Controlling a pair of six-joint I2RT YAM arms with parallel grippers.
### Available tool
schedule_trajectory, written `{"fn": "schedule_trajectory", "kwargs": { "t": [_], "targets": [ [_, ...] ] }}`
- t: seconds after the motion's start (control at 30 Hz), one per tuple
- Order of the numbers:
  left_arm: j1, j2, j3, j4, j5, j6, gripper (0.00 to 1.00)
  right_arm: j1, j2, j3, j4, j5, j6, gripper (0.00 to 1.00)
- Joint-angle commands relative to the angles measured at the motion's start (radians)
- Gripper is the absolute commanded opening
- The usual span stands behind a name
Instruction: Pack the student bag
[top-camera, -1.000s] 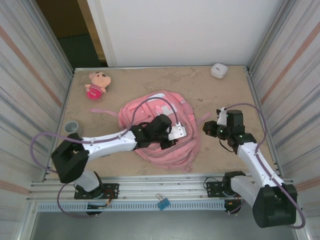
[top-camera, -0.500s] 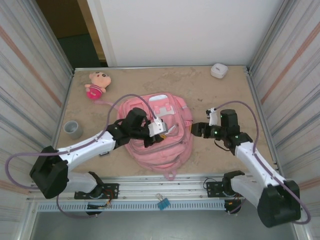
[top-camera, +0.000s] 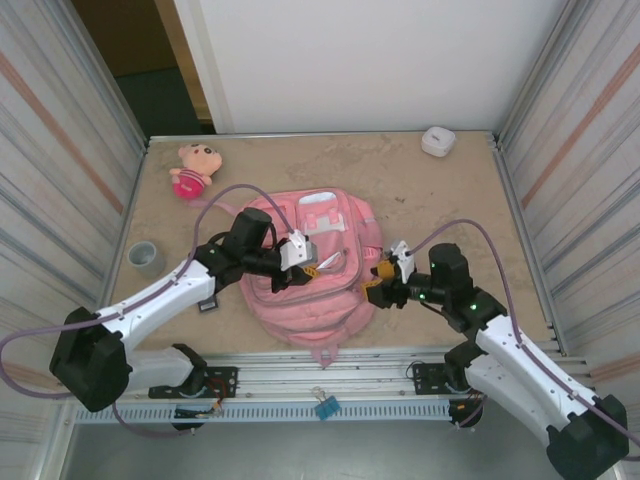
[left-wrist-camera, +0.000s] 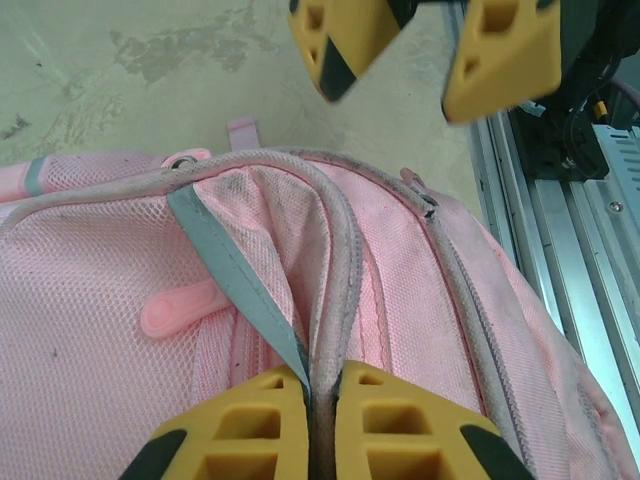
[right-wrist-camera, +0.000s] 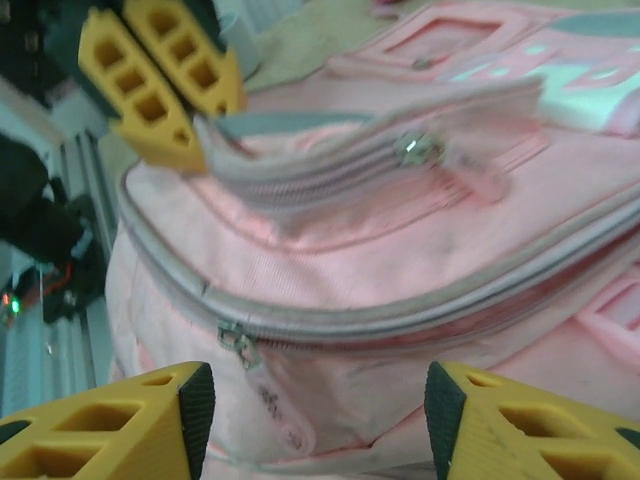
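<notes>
Fabric is being held up on the student bag (top-camera: 322, 305) — zip not yet drawn.

Well off the bag's left side, a grey cup (top-camera: 146, 258) and a plush doll (top-camera: 190, 170) are sitting untouched on the mottled beige table (top-camera: 450, 210), probably waiting to go in. The left gripper (left-wrist-camera: 320, 385) is reaching over the bag's left half and clamping its yellow fingers tight on a raised pocket fold: corded piping and a pale grey trim strip (left-wrist-camera: 228, 278) beside pink mesh. It is likely tensioning the fabric so a zip can run. The bag itself is lying flat, soft and slumped, front upward. At the bag's right edge the right gripper (right-wrist-camera: 318, 400) is hovering with jaws apart, holding nothing — seemingly lining up on the metal zip pull (right-wrist-camera: 236, 342) just ahead. Beyond the bag's far right corner a small white case (top-camera: 438, 141) is resting.
</notes>
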Motion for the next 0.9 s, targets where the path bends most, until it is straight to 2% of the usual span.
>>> {"fn": "schedule_trajectory", "kwargs": {
  "t": [0.0,0.13,0.27,0.33,0.43,0.5,0.57,0.73,0.87],
  "targets": [
    [0.007,-0.058,0.017,0.045,0.095,0.027,0.00,0.048,0.024,-0.008,0.022,0.006,-0.115,0.57],
    [0.008,-0.061,0.018,0.047,0.100,0.030,0.00,0.095,0.072,0.009,0.007,0.006,-0.160,0.57],
    [0.010,-0.062,0.018,0.055,0.108,0.029,0.00,0.104,0.130,0.037,0.002,0.005,-0.176,0.48],
    [0.011,-0.061,0.020,0.049,0.105,0.035,0.00,0.106,0.154,0.053,-0.012,-0.001,-0.186,0.37],
    [0.010,-0.061,0.022,0.038,0.088,0.050,0.00,0.107,0.157,0.066,-0.033,0.022,-0.192,0.12],
    [0.010,-0.062,0.023,0.023,0.075,0.063,0.00,0.107,0.138,0.064,-0.042,0.056,-0.187,0.05],
    [0.010,-0.062,0.026,0.002,0.068,0.076,0.00,0.104,0.111,0.064,-0.059,0.116,-0.175,0.00],
    [0.010,-0.059,0.033,-0.061,0.044,0.119,0.00,0.069,0.041,0.064,-0.123,0.261,-0.133,0.00],
    [0.010,-0.058,0.033,-0.096,0.013,0.144,0.00,0.025,-0.007,0.062,-0.129,0.230,-0.101,0.00]
  ]
}}
